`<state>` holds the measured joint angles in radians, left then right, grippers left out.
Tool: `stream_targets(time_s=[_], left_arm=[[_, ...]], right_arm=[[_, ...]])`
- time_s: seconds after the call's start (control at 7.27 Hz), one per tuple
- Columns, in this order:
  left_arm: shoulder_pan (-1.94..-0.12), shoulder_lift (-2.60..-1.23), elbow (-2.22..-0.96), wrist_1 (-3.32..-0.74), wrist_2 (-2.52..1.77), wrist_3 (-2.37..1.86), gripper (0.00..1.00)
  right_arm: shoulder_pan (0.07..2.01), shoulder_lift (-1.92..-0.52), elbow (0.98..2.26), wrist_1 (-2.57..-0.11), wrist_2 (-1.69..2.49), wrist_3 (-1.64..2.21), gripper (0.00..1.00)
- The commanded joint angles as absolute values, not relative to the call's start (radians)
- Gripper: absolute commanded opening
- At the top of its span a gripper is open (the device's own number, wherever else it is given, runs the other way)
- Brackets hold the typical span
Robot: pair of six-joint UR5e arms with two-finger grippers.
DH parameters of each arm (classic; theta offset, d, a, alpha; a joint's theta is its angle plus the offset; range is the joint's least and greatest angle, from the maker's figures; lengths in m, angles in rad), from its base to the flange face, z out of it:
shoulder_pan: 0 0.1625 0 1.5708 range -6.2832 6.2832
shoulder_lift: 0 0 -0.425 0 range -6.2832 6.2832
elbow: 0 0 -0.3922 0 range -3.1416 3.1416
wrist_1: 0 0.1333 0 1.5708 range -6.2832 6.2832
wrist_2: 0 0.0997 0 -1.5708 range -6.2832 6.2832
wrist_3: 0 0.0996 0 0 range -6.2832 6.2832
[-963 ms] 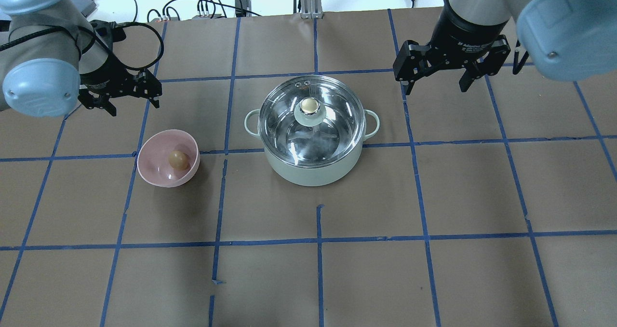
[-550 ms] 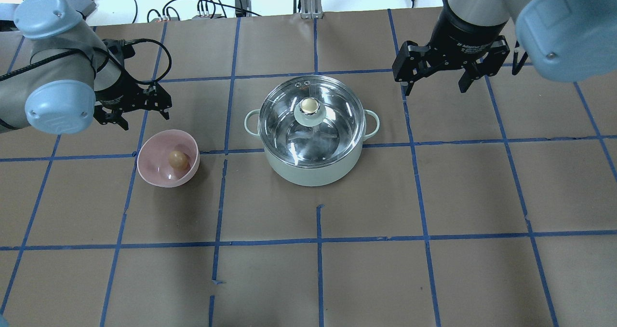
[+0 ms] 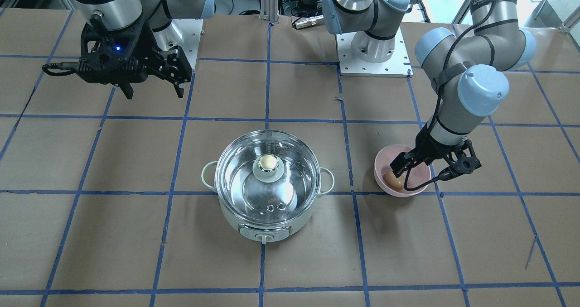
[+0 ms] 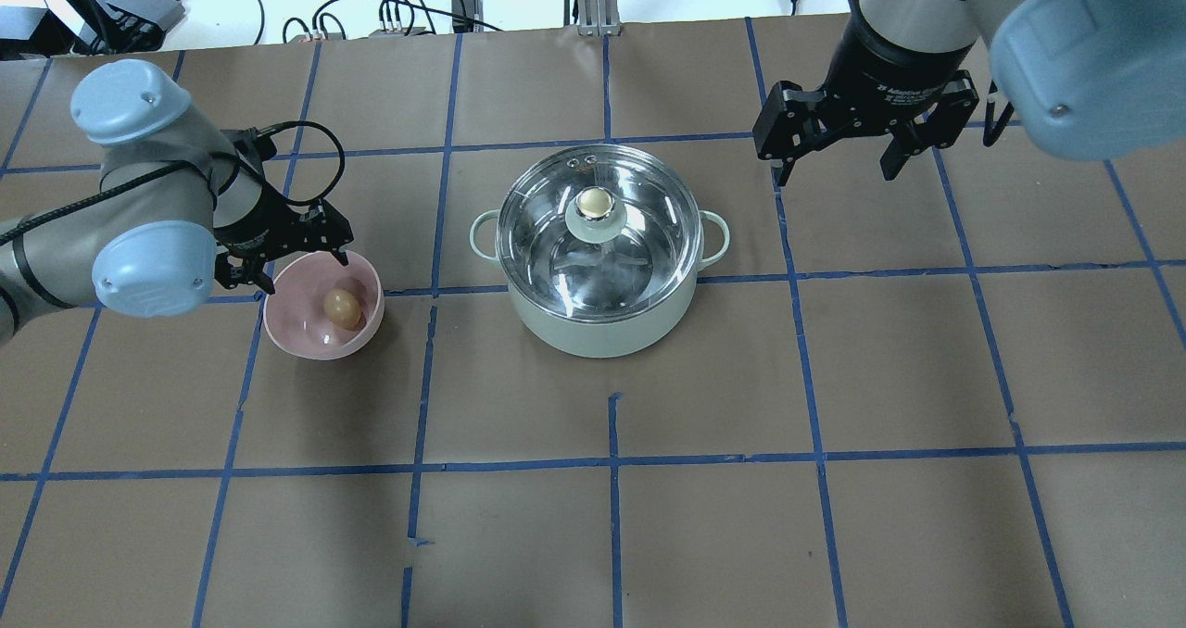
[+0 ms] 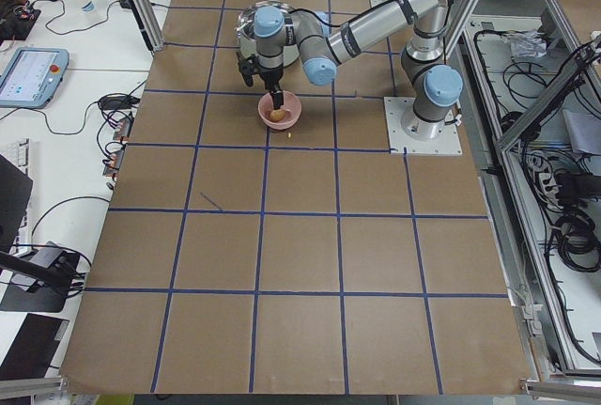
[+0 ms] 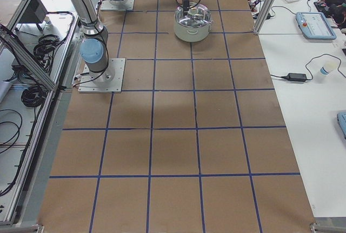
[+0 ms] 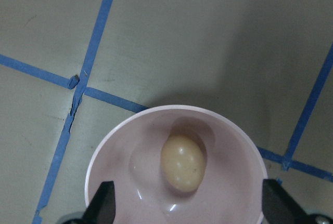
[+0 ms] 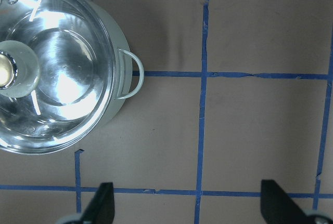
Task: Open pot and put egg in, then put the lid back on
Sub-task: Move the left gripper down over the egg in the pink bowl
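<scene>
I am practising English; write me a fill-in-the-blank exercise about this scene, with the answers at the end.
The egg lies in the pink ____.
The pot is covered by its glass ____.
The left gripper, close to the egg, has its jaws ____.
Answers: bowl; lid; open.

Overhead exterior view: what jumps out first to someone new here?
The mint-green pot sits mid-table with its glass lid on. To its left, the open left pincer is poised at a pink bowl holding the egg. The right pincer hangs open beyond the pot's right side.
</scene>
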<state>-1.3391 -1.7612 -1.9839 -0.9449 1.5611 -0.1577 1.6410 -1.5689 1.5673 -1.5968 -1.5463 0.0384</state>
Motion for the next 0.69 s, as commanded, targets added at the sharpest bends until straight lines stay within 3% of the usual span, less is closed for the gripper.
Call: stream_targets(time_s=[0.0,0.55], left_arm=[[-1.338,-1.761,-2.062,-0.83,1.56,-0.161,1.0],[-1.325,-1.763,-2.089,-0.792,1.519,-0.16,1.0]], right_arm=[[1.641,-1.569,1.568,-1.597,-1.546,0.038,0.99],[1.644,-1.569,1.572,-1.597,-1.546,0.038,0.99]])
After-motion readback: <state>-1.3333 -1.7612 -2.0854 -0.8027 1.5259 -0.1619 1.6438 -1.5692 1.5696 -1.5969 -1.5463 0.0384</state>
